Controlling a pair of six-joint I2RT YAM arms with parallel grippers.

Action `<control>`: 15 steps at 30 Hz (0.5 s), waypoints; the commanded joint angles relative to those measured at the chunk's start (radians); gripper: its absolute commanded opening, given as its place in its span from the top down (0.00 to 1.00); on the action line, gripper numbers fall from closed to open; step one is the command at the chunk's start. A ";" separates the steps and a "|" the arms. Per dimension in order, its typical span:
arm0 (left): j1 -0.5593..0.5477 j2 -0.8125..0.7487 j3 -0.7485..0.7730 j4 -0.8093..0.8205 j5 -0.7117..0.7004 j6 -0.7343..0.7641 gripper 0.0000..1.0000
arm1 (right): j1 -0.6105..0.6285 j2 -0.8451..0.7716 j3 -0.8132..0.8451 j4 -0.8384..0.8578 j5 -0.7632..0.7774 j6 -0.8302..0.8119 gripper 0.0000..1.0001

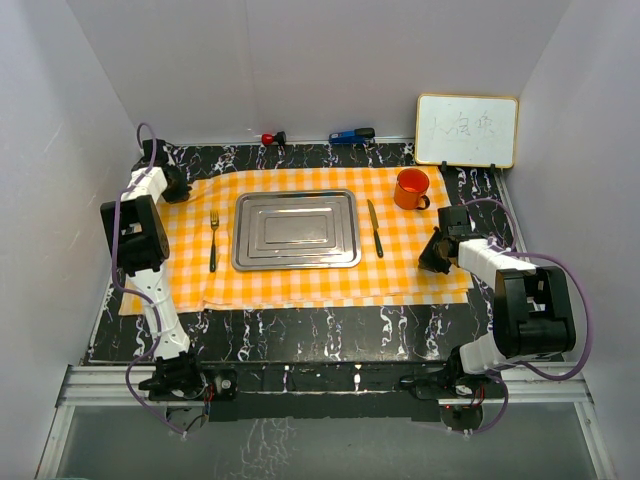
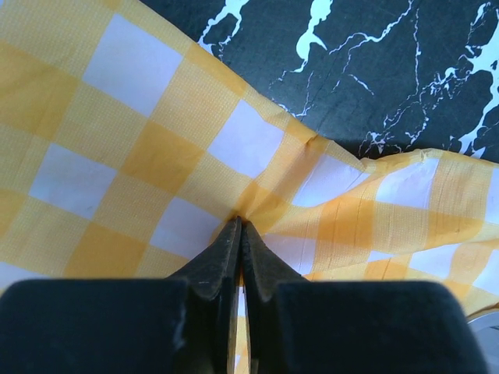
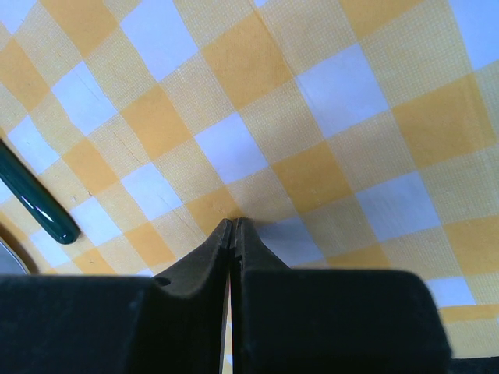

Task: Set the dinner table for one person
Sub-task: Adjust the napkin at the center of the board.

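Tabletop (image 1: pixel 300 335): black with white marble-like veining, rectangular, by far the largest thing in view. Flat beneath both hands, reaching past them to the white walls at the back and sides. Middle hidden under an orange-and-white checked cloth (image 1: pixel 300 285). Bare black left as a broad band on the base side of the hands, a narrower strip beyond them, and a slim margin outside each.

Left hand (image 1: pixel 172 185) clenched on a pinch of the checked cloth near its far outer corner, creases gathering into the closed tips. Veined black of the tabletop (image 2: pixel 374 70) just past the rumpled cloth edge, ahead of that hand (image 2: pixel 239 224).

Right hand (image 1: pixel 437 252) clenched as well, tips down at the cloth (image 3: pixel 327 93), flat and smooth there. Any cloth caught between them: impossible to tell. Bare tabletop just outside this hand, past the cloth's edge.

Between the two hands, on the cloth: a steel tray (image 1: pixel 295 230) in the middle. Fork (image 1: pixel 213 240) inward of the left hand, beside the tray. Knife (image 1: pixel 375 228) inward of the right hand, on the tray's other side, its dark handle (image 3: pixel 35 202) near the closed tips. Orange mug (image 1: pixel 411 188) beyond the right hand, upright on the cloth. Whiteboard (image 1: pixel 466 130) farther beyond, propped at the back wall.
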 commanded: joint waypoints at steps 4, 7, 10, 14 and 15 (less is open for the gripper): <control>0.011 -0.006 -0.052 -0.204 -0.092 0.035 0.90 | 0.009 0.059 -0.066 -0.230 0.015 0.039 1.00; 0.010 -0.010 -0.049 -0.207 -0.102 0.034 0.85 | 0.009 0.055 -0.069 -0.244 -0.005 0.084 1.00; 0.009 -0.013 -0.043 -0.209 -0.111 0.033 0.80 | 0.009 0.042 -0.081 -0.252 -0.026 0.119 1.00; 0.010 -0.012 -0.030 -0.212 -0.120 0.036 0.77 | 0.009 0.020 -0.085 -0.280 -0.017 0.140 1.00; 0.010 -0.011 -0.026 -0.212 -0.122 0.038 0.77 | 0.009 0.016 -0.084 -0.287 -0.014 0.141 1.00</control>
